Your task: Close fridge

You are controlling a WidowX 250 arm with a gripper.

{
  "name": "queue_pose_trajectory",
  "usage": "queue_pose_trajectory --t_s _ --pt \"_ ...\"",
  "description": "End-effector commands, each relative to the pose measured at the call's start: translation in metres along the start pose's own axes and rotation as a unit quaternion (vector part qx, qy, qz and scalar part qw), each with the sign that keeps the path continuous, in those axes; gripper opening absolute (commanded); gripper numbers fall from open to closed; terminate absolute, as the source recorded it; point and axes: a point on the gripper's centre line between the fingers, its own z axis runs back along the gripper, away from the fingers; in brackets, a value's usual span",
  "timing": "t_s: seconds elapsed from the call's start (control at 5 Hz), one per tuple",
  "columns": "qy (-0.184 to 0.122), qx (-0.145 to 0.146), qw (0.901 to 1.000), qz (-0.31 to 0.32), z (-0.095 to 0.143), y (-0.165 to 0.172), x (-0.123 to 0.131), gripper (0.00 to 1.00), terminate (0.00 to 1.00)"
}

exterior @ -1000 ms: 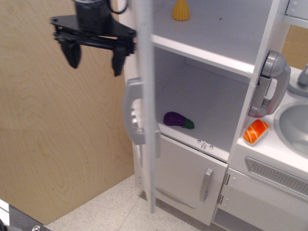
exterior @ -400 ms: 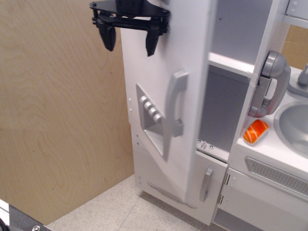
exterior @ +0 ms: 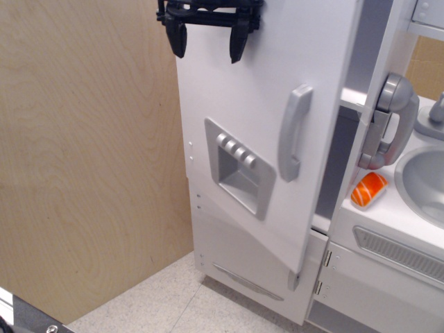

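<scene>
The fridge is a tall white toy cabinet. Its large white door point(exterior: 257, 90) stands nearly shut, with a narrow gap left at its right edge. The door carries a long grey vertical handle point(exterior: 293, 132) and a grey dispenser panel point(exterior: 239, 170) with several buttons. My black gripper point(exterior: 207, 43) is at the top of the frame, against the door's upper left face. Its two fingers point(exterior: 178, 38) hang down, spread apart and empty. The shelves inside are mostly hidden by the door.
A grey toy phone point(exterior: 388, 121) hangs on the fridge's right post. An orange toy point(exterior: 368, 189) lies on the counter beside a sink point(exterior: 424, 182). The lower door point(exterior: 236, 267) is under the large door. A wooden wall point(exterior: 83, 159) stands at the left.
The door has swung from wide open to nearly shut. My gripper has moved right and up along with it, staying open. The purple eggplant and shelves inside are now hidden.
</scene>
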Motion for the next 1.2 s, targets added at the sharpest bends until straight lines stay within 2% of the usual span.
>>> queue_pose_trajectory --t_s 0.0,0.2,0.4,0.8,1.0 --pt "0.032 0.042 0.9986 0.006 -0.005 -0.007 0.01 1.0 0.0" --pt "0.042 0.04 0.9983 0.013 -0.009 -0.01 0.015 1.0 0.0" --pt "0.037 0.036 0.9985 0.015 -0.008 -0.01 0.017 1.0 0.0" --pt "0.029 0.035 0.9963 -0.072 0.008 0.019 -0.051 1.0 0.0" --pt "0.026 0.026 0.9954 -0.088 0.014 0.029 -0.068 1.0 0.0"
